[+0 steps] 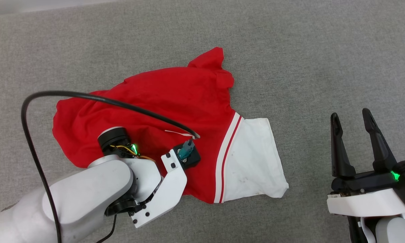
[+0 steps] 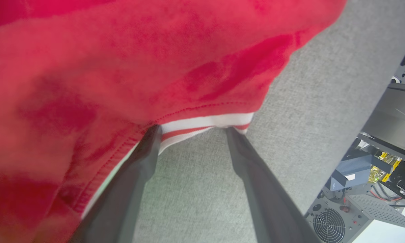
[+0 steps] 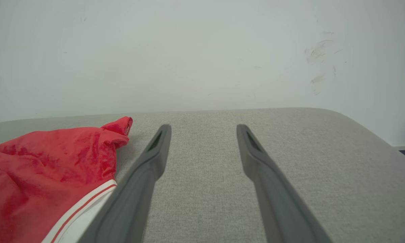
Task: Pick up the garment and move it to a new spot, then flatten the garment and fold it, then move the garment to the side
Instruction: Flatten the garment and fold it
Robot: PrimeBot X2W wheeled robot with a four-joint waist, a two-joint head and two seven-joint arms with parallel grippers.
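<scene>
The shirt (image 1: pixel 162 101) lies crumpled on the gray surface (image 1: pixel 324 50). In the head view its long axis runs left to lower right, with the white sleeve (image 1: pixel 256 158) pointing toward the right gripper (image 1: pixel 350 114) — spread wide, empty, well apart. Bare surface lies all round. The left wrist view shows the left gripper (image 2: pixel 192 130) wide open with its tips at the striped trim (image 2: pixel 202 123), pinching nothing — and the surface's edge.

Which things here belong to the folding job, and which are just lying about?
Belong to the job:
garment
left gripper, open at the garment's striped trim
right gripper, open, apart from the garment

Just lying about:
fan-fronted case
blue-grey box
</scene>
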